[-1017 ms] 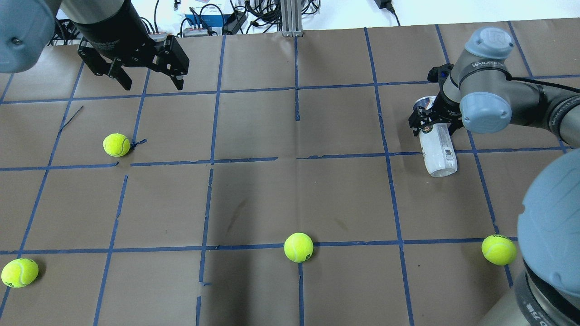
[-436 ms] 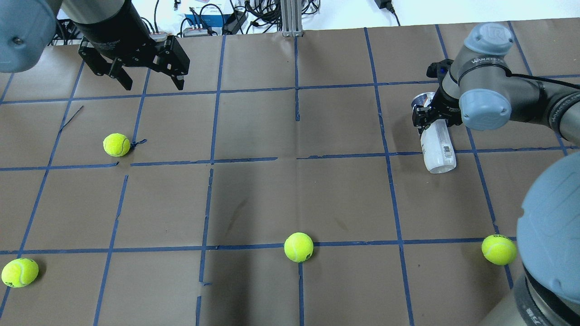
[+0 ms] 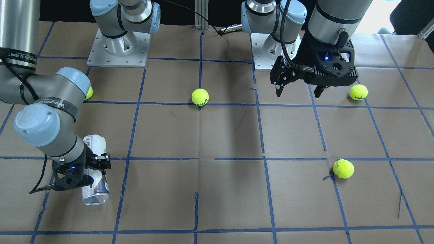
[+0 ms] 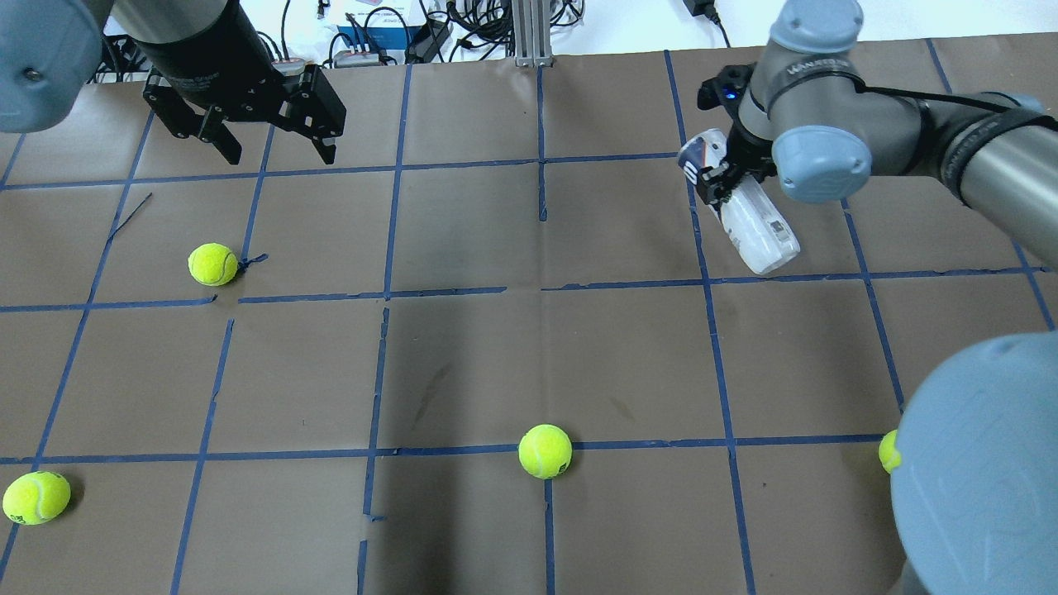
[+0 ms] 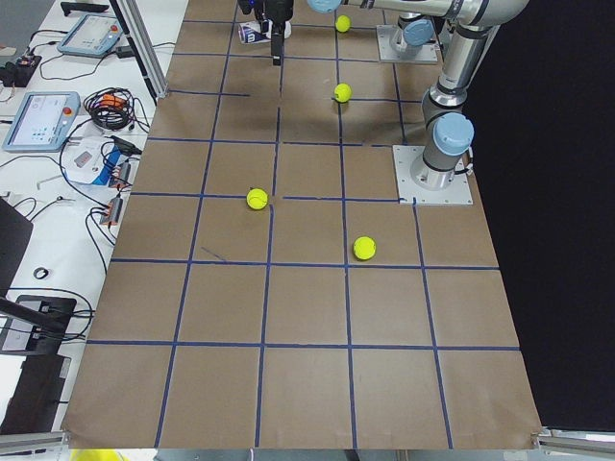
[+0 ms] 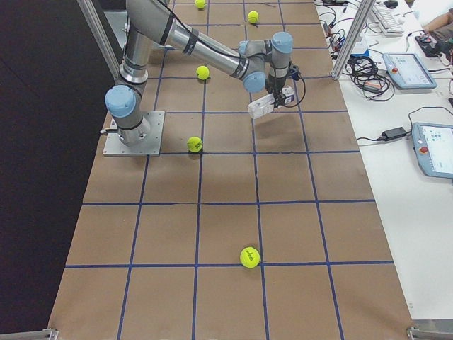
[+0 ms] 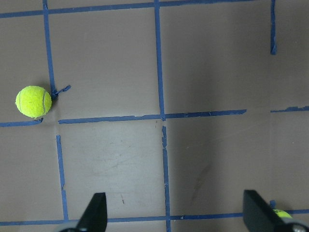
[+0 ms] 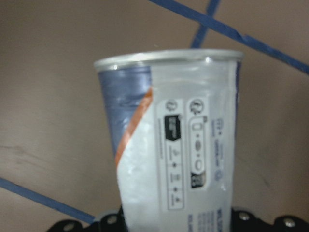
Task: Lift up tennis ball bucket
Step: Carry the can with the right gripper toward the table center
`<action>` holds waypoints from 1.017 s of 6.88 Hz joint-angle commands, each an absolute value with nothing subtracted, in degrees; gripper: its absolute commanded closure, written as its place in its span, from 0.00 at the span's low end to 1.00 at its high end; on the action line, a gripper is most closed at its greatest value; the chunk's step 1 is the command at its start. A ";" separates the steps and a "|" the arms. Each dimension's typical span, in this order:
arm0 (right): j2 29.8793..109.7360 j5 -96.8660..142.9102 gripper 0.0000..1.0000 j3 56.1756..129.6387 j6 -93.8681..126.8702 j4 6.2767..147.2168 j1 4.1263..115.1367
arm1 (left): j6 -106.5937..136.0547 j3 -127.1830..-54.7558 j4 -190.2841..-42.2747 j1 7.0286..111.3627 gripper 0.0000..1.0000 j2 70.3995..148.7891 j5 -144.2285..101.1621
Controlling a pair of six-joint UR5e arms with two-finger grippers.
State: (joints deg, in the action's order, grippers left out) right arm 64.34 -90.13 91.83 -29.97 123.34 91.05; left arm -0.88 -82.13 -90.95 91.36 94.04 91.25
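The tennis ball bucket (image 4: 754, 225) is a clear tube with a white and navy label and a metallic rim. My right gripper (image 4: 721, 178) is shut on it around its middle. The tube hangs tilted and looks raised off the table at the far right. It also shows in the front view (image 3: 97, 189), the right side view (image 6: 260, 108) and close up in the right wrist view (image 8: 178, 150). My left gripper (image 4: 273, 150) is open and empty at the far left, high over the table. Its fingertips (image 7: 95, 212) frame bare table.
Several yellow-green tennis balls lie loose: one at the left (image 4: 212, 264), one at the near middle (image 4: 545, 451), one at the near left corner (image 4: 35, 497), one at the near right (image 4: 887, 451) half hidden by my right arm. Blue tape lines (image 4: 384, 293) grid the brown table.
My right gripper has carried the bucket left and away from me, and it has turned and risen from lying flat. The left arm and the balls have not moved.
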 commanded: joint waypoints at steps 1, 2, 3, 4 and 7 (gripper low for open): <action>60.93 -90.26 0.43 83.71 -45.18 124.10 102.18 | -0.88 -82.09 -90.97 91.23 0.00 94.04 91.32; 58.47 -90.35 0.42 80.28 -50.22 124.36 104.83 | -0.88 -82.18 -90.97 91.23 0.00 94.04 91.23; 55.92 -90.35 0.42 77.98 -55.41 124.63 106.59 | -0.88 -82.09 -90.97 91.23 0.00 94.04 91.23; 53.72 -90.26 0.41 77.70 -59.90 128.28 108.79 | -0.88 -82.09 -90.97 91.23 0.00 94.04 91.23; 51.24 -92.27 0.36 78.13 -67.02 130.87 110.74 | -0.97 -81.74 -91.05 90.10 0.00 94.04 90.71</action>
